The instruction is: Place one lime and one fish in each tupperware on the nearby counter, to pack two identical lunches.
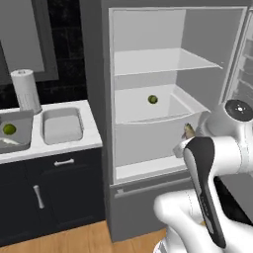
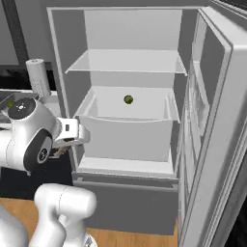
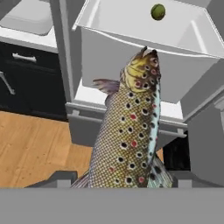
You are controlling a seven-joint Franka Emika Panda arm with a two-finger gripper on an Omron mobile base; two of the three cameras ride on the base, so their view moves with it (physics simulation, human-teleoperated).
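Fish (image 3: 129, 131) in transit, gripped tail-first in the gripper (image 3: 124, 186), jaws standing wide around the speckled body, head pointing straight out ahead toward the fridge drawer (image 3: 144, 57). Hanging clear of every surface, outside the open fridge (image 2: 125, 96), nothing under it but wood floor and the fridge's lower front. One lime (image 3: 158, 12) lying loose in that drawer, ahead of and above the fish's nose, well apart from it. Off to the gripper's left in the left base view, sitting on the counter (image 1: 91, 126): two tupperware tubs side by side, the nearer tub (image 1: 62, 126) looking bare inside, the farther tub (image 1: 22, 133) already holding a lime (image 1: 9, 129); a small silvery fish is lying beside that lime. Carrying step, then, judged as under way: fish lifted, not yet delivered. Next move calling for swinging or driving left toward the counter, bringing the fish over a tub lacking one, tipping it flat to fit inside the rim, then letting go. Afterwards, probably returning for the drawer lime.
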